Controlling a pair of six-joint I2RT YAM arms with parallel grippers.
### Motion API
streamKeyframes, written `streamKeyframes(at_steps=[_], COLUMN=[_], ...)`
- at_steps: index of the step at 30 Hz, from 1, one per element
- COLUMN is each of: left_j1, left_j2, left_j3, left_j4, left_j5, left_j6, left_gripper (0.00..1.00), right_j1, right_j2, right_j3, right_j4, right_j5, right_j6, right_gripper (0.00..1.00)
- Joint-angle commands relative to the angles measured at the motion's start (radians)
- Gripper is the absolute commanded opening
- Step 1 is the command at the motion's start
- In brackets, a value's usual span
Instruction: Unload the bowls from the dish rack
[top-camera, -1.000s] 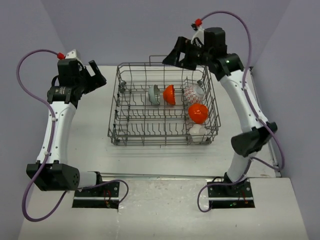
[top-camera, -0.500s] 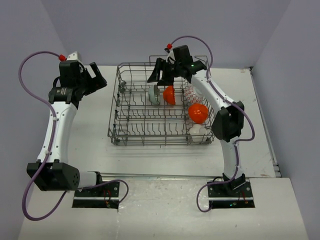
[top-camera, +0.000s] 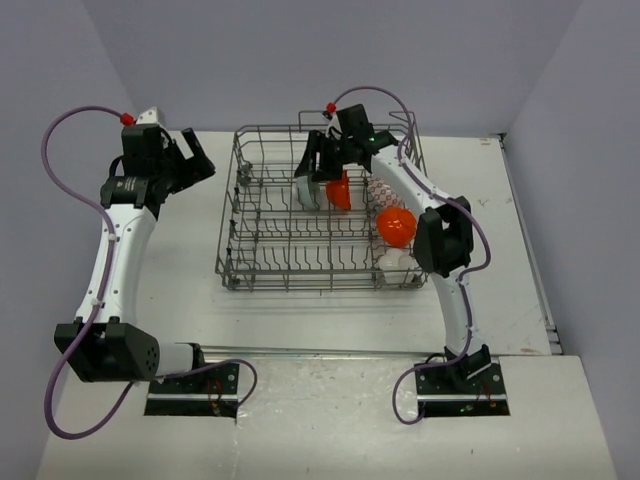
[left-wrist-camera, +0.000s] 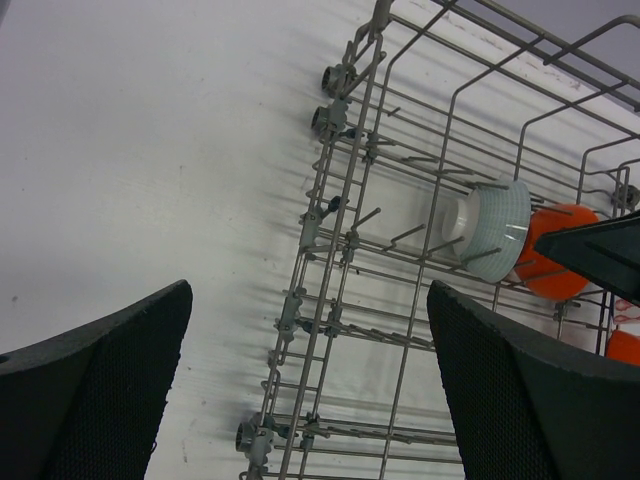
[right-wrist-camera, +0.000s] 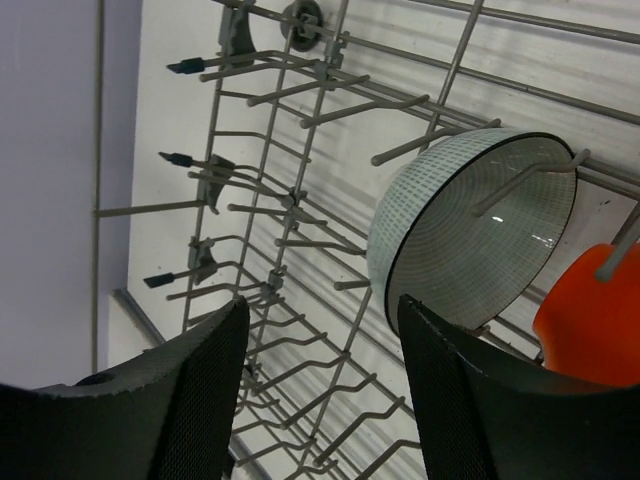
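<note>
While all 5 bowls (top-camera: 396, 226) are seen standing in the dish rack (top-camera: 320, 285), none unloaded yet, the right gripper (right-wrist-camera: 322, 305) is poised, jaws apart, at the blue-teal speckled bowl (right-wrist-camera: 470, 230), and the left gripper (left-wrist-camera: 308, 290) is held spread wide beside the rack.

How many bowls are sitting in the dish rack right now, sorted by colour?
Orange bowls: 2
Blue-teal speckled bowl: 1
White bowl with red pattern: 1
Plain white bowl: 1
Total: 5 bowls, all in the dish rack
</note>
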Motion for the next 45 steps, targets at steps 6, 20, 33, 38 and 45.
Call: streamKeyframes(at_steps=[6, 20, 33, 38, 45], left_j1=[-0.007, -0.007, -0.007, -0.005, -0.007], left_j2=[-0.02, -0.031, -0.036, -0.036, -0.037], left_j3=[-0.034, -0.03, -0.045, -0.052, -0.045], left_j4=[0.054, 0.045, 0.039, 0.04, 0.037], left_j5=[0.003, -0.008, -0.009, -0.038, -0.046], left_j6=[-0.006, 0.013, 0.017, 0.022, 0.026], left_gripper=[1.0, 1.0, 1.0, 1.0, 1.0], right_j1=[0.005, 0.005, 0.004, 0.004, 0.004], right_j2=[0.046, 0.103, 0.146, 0.152, 0.168], right_j3=[0.061, 0.077, 0.045, 0.009, -0.01], right_j4=[0.031, 0.068, 0.096, 0.108, 0.104], right_j5=[0.031, -0.009, 0.005, 0.009, 0.029], right_j6=[-0.029, 0.017, 0.037, 0.056, 0.054], right_gripper=[0.61, 0.49, 0.37, 0.37, 0.26])
